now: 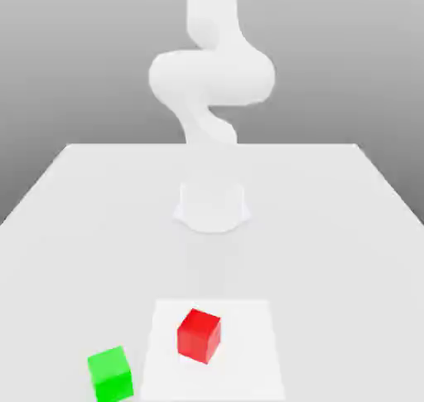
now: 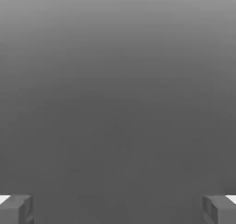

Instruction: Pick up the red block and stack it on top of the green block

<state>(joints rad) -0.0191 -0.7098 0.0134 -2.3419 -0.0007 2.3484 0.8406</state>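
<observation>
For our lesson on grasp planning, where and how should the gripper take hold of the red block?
Probably by two opposite upright sides of the red block, coming straight down: it is a cube sitting flat, turned askew, so the gripper should turn to match.

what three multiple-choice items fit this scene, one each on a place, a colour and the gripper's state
1. Where is the red block?
A) on the green block
B) on the white square
C) against the robot's base

2. What colour is the block nearer the exterior view's left edge?
A) red
B) blue
C) green

3. How is the gripper?
A) open, holding nothing
B) shut on the red block
C) shut on the green block

Key:
1 B: the red block sits within the white square.
2 C: the green block is nearer that edge.
3 A: the hand view shows the gripper's fingers wide apart, nothing between them.
</observation>
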